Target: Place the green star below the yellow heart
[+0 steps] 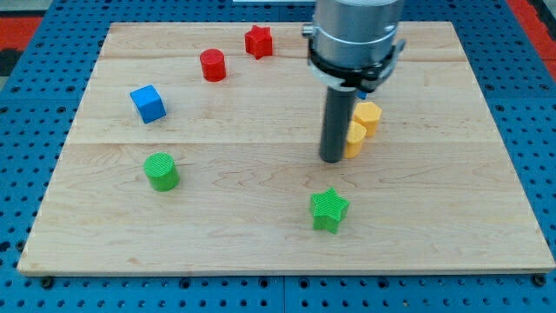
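The green star (329, 209) lies on the wooden board (261, 235) near the view's bottom, right of centre. Two yellow blocks sit above it, touching each other: the lower one (354, 139) is partly hidden behind my rod, the upper one (368, 116) is a hexagon-like shape. I cannot tell which one is the heart. My tip (332, 160) rests on the board just left of the lower yellow block, touching or almost touching it, and a short way above the green star.
A green cylinder (162, 170) stands at the view's left. A blue cube (148, 103) lies above it. A red cylinder (213, 65) and a red star (258, 41) sit near the view's top.
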`<state>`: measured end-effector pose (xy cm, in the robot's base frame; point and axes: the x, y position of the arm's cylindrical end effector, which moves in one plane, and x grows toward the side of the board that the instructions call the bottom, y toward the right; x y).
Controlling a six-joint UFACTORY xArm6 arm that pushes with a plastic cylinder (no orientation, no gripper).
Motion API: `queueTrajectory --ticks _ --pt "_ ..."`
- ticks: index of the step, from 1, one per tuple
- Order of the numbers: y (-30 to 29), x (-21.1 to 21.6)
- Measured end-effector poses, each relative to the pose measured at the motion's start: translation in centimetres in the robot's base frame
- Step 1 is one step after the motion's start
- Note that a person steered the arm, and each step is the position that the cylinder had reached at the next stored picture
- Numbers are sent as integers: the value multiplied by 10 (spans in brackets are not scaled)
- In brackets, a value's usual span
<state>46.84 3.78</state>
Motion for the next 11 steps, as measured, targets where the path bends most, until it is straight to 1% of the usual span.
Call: queueTrajectory --ticks 1,2,3,4,5,6,7,8,9,10,11 --pt "2 -46" --pt "40 -52" --pt "50 9" --pt "11 31" --pt "-43 30" --pt "-72 59" --pt "10 95" --pt "81 86" --pt "90 109" --pt "140 101" --pt "107 85"
